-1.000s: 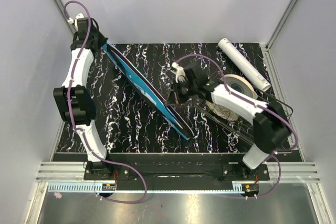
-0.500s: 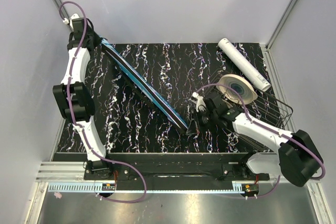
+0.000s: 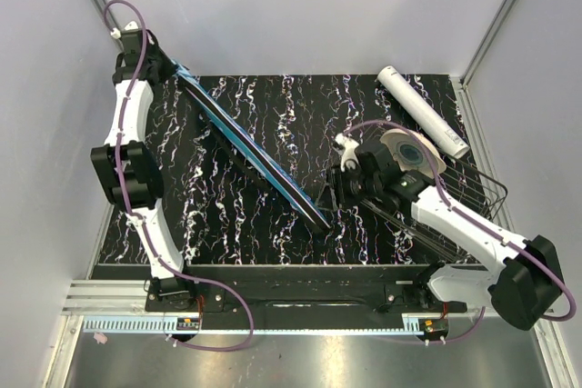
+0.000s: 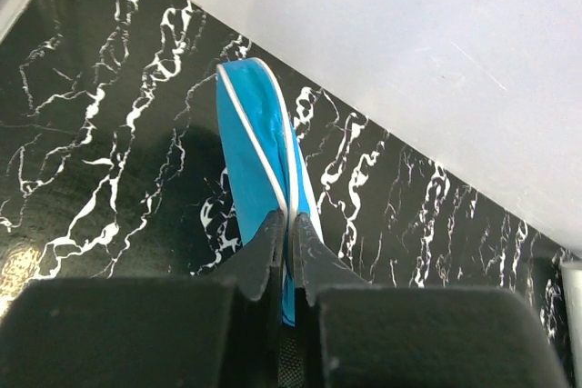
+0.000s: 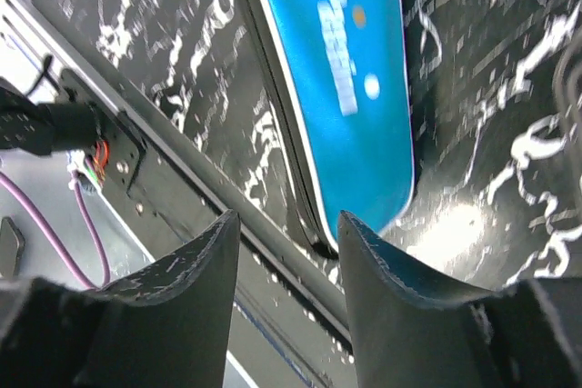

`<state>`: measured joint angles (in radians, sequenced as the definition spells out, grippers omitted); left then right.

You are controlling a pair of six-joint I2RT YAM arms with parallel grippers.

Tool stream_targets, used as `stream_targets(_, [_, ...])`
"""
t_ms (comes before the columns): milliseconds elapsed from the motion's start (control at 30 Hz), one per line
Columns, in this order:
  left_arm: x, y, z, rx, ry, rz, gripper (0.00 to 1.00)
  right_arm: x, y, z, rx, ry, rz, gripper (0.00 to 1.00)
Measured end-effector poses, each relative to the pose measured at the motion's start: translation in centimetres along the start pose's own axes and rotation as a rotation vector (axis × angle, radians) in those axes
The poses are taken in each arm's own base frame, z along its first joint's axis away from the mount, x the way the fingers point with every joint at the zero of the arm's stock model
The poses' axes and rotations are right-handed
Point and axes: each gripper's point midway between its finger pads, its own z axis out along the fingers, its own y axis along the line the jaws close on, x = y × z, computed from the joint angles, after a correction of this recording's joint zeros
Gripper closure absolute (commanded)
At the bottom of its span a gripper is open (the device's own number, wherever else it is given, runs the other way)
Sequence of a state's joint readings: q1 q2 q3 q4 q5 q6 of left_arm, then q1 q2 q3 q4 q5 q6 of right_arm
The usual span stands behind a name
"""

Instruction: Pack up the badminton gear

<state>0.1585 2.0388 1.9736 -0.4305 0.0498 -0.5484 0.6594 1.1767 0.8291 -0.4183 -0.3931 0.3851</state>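
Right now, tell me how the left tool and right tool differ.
The left tool is shut on the far end of the blue cover; the right tool is open, gripping nothing. The left tool is at the far left corner of the table; the right tool hovers at the cover's near end, beside the wire basket. Both face that cover.

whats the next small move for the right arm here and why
Probably ease the right gripper back, still open, away from the near end of the blue cover. It is open, with that end just ahead of it and not gripped, while the left gripper is shut on the far end alone.
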Motion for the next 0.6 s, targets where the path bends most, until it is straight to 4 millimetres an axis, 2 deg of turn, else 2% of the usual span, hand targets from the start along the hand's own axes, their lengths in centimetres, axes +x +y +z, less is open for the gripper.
stream_targets(100, [0.2, -0.6, 0.0, 0.028, 0.047, 0.018, 0.73, -3.7, 1.2, -0.2, -0.002, -0.078, -0.044, 0.44])
stream_targets(133, [0.2, -0.7, 0.0, 0.029, 0.054, 0.026, 0.55, -4.4, 1.4, -0.2, -0.004, -0.093, -0.051, 0.44])
stream_targets(167, [0.5, -0.5, -0.1, 0.022, 0.064, 0.037, 0.49, -4.9, 1.6, -0.1, -0.007, -0.103, -0.056, 0.44])
stream_targets(200, [0.6, -0.3, -0.3, 0.016, 0.074, 0.048, 0.36, -5.2, 1.7, 0.0, -0.008, -0.108, -0.057, 0.44])
stream_targets(267, [1.1, 0.4, -0.9, -0.014, 0.087, 0.071, 0.24, -5.2, 1.6, 0.2, -0.006, -0.105, -0.056, 0.43])
stream_targets(367, [2.1, 2.1, -2.9, -0.086, 0.119, 0.106, 0.20, -5.1, 1.3, 0.5, 0.002, -0.096, -0.052, 0.43])
stream_targets(433, [2.3, 3.1, -5.0, -0.137, 0.122, 0.132, 0.20, -5.1, 1.3, 0.6, 0.004, -0.097, -0.052, 0.43])
stream_targets(533, [1.0, 3.2, -9.1, -0.175, 0.073, 0.177, 0.22, -5.1, 1.1, 0.6, 0.011, -0.101, -0.051, 0.41])
stream_targets(600, [-0.3, 2.3, -12.0, -0.159, 0.023, 0.194, 0.24, -5.4, 0.7, 0.5, 0.035, -0.115, -0.048, 0.40])
